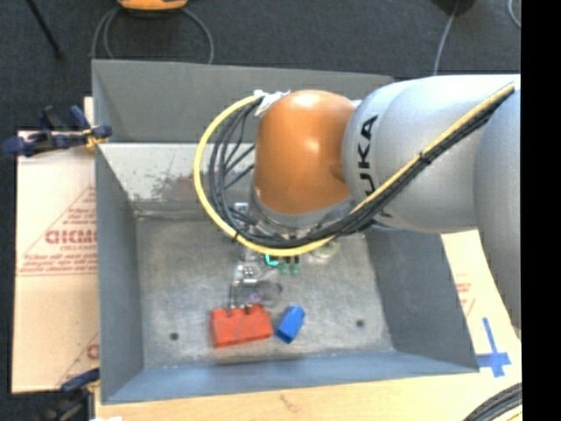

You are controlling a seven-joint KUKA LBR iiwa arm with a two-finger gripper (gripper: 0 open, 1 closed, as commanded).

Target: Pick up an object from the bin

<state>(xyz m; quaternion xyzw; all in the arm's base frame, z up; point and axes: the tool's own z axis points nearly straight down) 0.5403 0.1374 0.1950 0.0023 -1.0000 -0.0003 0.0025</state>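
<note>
My gripper hangs below the orange-covered wrist, near the bin's middle and toward the front. Its tip is just above the back edge of a red block that lies flat on the bin floor close to the front wall. Whether it touches the block cannot be made out. A small blue cylinder-like piece lies tilted right beside the red block, on its right. Nothing shows as held.
A small greenish and pale thing lies partly hidden under the wrist, behind the blue piece. The big arm and its cables cover the bin's back right. Bare floor shows on the left and the right front.
</note>
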